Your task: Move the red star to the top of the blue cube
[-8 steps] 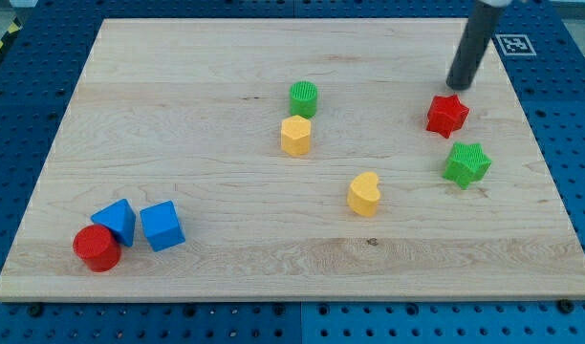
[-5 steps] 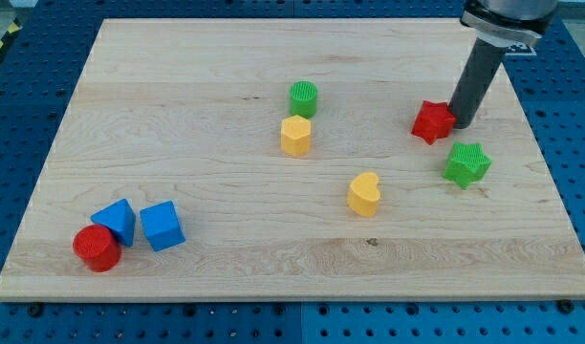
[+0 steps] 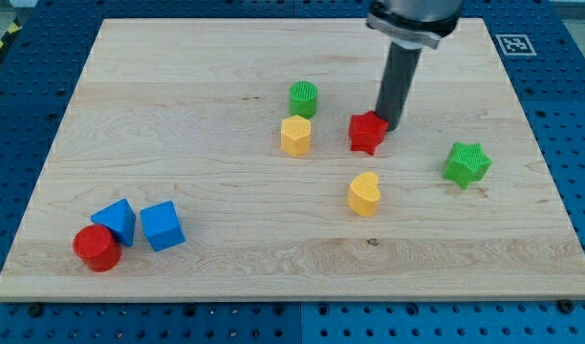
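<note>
- While the blue cube (image 3: 162,226) waits near the board's 7 o'clock corner: transport step, most of the way left.
- Further up: red star (image 3: 368,132), mid-board, beside the yellow hexagon (image 3: 296,136).
- Behind: my tip (image 3: 389,125), touching the star's 2 o'clock side; no claw, nothing gripped.
- Next: push toward 8 o'clock, skirting that hexagon, stopping above the cube.

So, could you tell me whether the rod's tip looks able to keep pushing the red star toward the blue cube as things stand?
Probably yes: my tip sits against the red star on its right. The yellow hexagon block is near the path to the blue cube.
</note>
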Robot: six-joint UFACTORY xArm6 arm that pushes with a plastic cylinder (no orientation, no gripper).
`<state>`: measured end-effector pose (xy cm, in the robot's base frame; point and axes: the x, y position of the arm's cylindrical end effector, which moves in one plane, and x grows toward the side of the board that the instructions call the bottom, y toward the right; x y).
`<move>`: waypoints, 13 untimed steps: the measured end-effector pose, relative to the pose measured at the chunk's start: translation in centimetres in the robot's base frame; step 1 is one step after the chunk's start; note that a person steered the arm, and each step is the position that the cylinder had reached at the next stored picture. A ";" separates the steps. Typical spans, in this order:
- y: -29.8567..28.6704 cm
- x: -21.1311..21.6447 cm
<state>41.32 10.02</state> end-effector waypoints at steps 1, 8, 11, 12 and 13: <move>-2.6 2.1; -7.9 18.4; -16.8 13.1; -19.6 11.8; -22.0 11.2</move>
